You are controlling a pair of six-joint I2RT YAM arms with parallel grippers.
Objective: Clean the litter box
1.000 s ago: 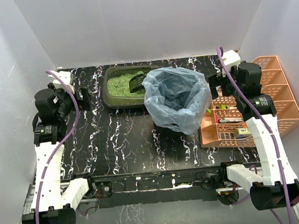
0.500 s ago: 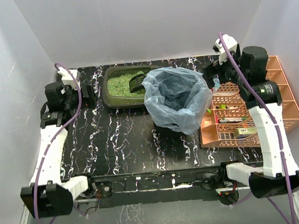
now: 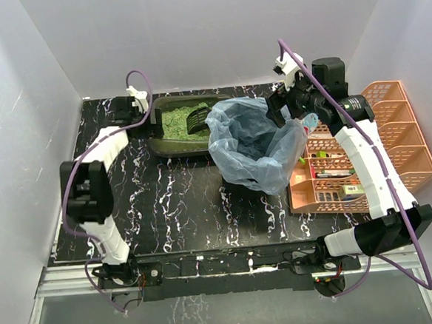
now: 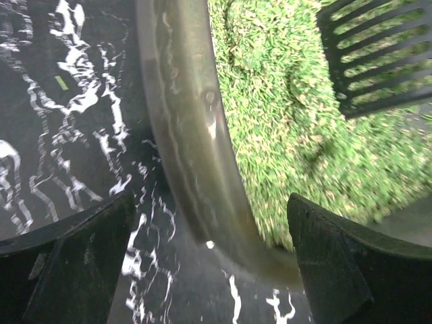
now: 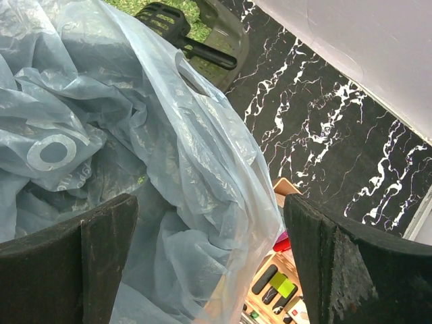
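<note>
Top external view: black marbled bench (image 3: pixel 175 209). Mid-bench, bin with blue bag (image 3: pixel 253 148); orange organiser (image 3: pixel 413 164) to its right. Right pincer (image 3: pixel 285 111) spread, above bag's far rim. Litter box (image 3: pixel 177 151) at far edge, behind-left of bin, black scoop (image 3: pixel 197 120) in green litter. Left pincer (image 3: pixel 132 108) spread over box's left rim.

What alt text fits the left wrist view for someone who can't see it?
The left hand, open, hangs over the litter box at its rounded rim, one finger above the black marbled table, the other above the green litter. A black slotted scoop lies in the litter at upper right.
</note>
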